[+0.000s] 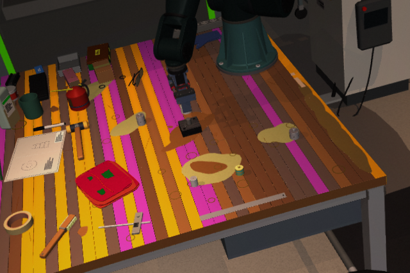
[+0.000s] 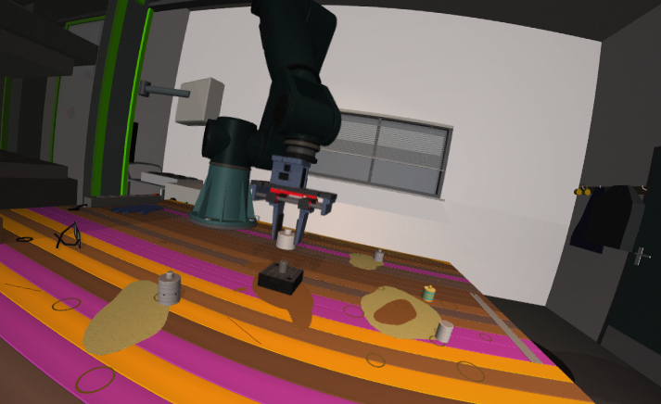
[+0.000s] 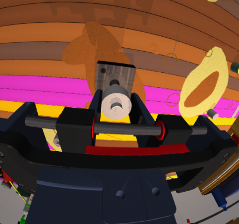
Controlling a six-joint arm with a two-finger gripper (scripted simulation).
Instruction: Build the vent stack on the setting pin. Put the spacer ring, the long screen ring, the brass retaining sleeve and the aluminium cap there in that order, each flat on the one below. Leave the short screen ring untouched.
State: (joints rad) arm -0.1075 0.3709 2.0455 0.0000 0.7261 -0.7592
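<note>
At the middle of the striped bench stands the setting pin (image 1: pixel 189 125) (image 2: pixel 281 276) (image 3: pixel 114 74), a short grey peg on a black square base with nothing on it. Just above it hangs a pale grey ring, the spacer ring (image 2: pixel 285 240) (image 3: pixel 116 103). A grey screen ring (image 1: pixel 141 118) (image 2: pixel 169 288) stands on a tan patch to the left, another (image 1: pixel 294 133) (image 2: pixel 379 256) on a tan patch to the right. The brass sleeve (image 1: pixel 239 170) (image 2: pixel 428 293) and a small plain grey cylinder (image 1: pixel 193 181) (image 2: pixel 444 330) sit by the front tan patch. My gripper (image 2: pixel 287 236) (image 3: pixel 116 107) is closed around the spacer ring.
A green cup (image 1: pixel 30 105) and red pot (image 1: pixel 78 97) stand at the left side, near a hammer (image 1: pixel 78 137), a paper sheet (image 1: pixel 35 155) and a red pad (image 1: pixel 106 183). A steel ruler (image 1: pixel 242 206) lies along the front edge. The arm's base (image 1: pixel 245 45) stands behind.
</note>
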